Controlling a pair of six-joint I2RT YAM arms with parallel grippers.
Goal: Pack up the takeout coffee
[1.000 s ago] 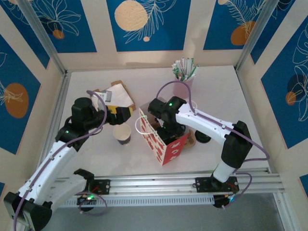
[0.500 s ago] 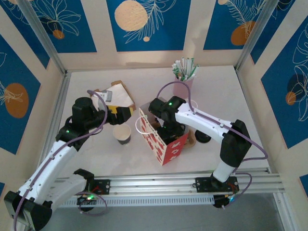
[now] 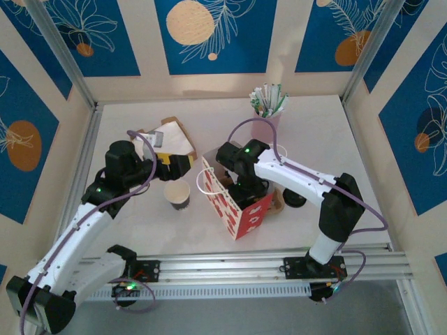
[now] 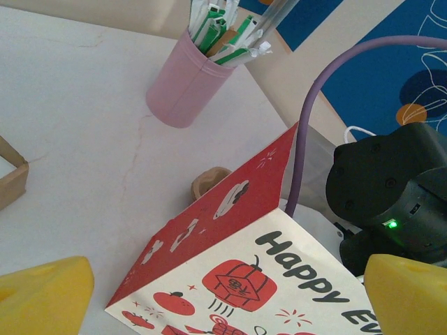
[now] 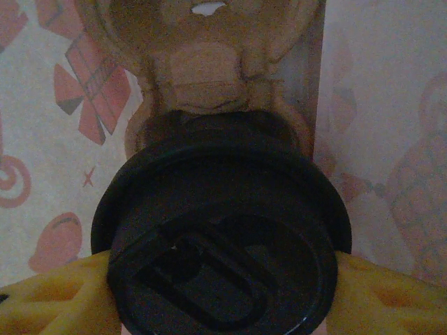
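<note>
From above, a glossy red-and-white paper bag (image 3: 236, 206) stands open on the pale tabletop (image 3: 140, 230), with an uncovered paper cup (image 3: 177, 195) just beside it. The right end effector (image 3: 241, 187) reaches down into the bag's mouth. The left end effector (image 3: 180, 166) hovers near the paper cup.

The left wrist view shows its blunt yellow fingers (image 4: 42, 296) spread wide over the bag's printed face. A smooth pink tumbler (image 4: 183, 87) of wrapped straws (image 4: 223, 31) stands behind.

In the right wrist view, yellow pads (image 5: 49, 293) pinch the round black lid (image 5: 220, 237) of a coffee cup. It sits inside the bag, in a brown moulded-pulp tray (image 5: 209, 70).
</note>
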